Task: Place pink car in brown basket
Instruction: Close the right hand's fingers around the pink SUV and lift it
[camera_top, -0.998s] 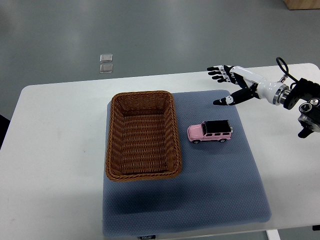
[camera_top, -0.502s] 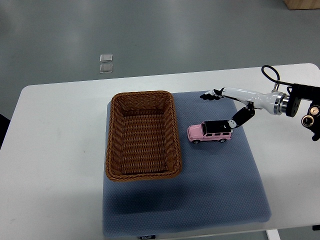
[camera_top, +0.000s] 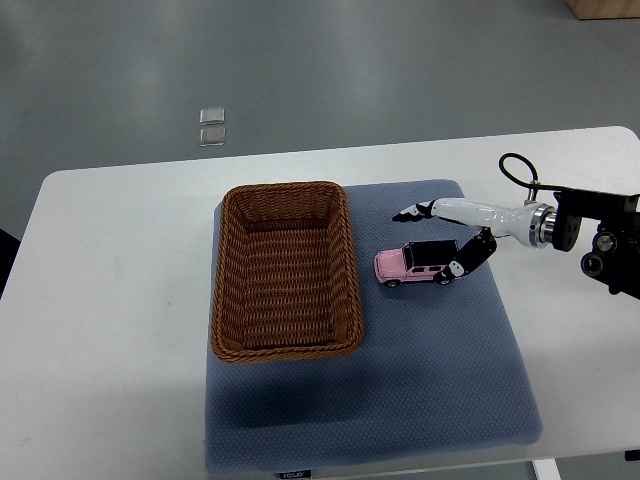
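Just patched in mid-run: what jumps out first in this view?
The right robot hand reaches in from the right edge, fingers spread over the pink car, thumb at its rear end, not visibly closed on it. The car sits on the blue mat, just right of the brown basket, which holds nothing. All of it rests on a white table.

A white table (camera_top: 110, 300) with rounded corners fills most of the view, and a blue-grey textured mat (camera_top: 440, 380) lies on it, reaching to the table's near edge. Beyond the table's far edge is a grey floor (camera_top: 400, 70), where two small clear square objects (camera_top: 211, 127) sit touching each other, one behind the other.
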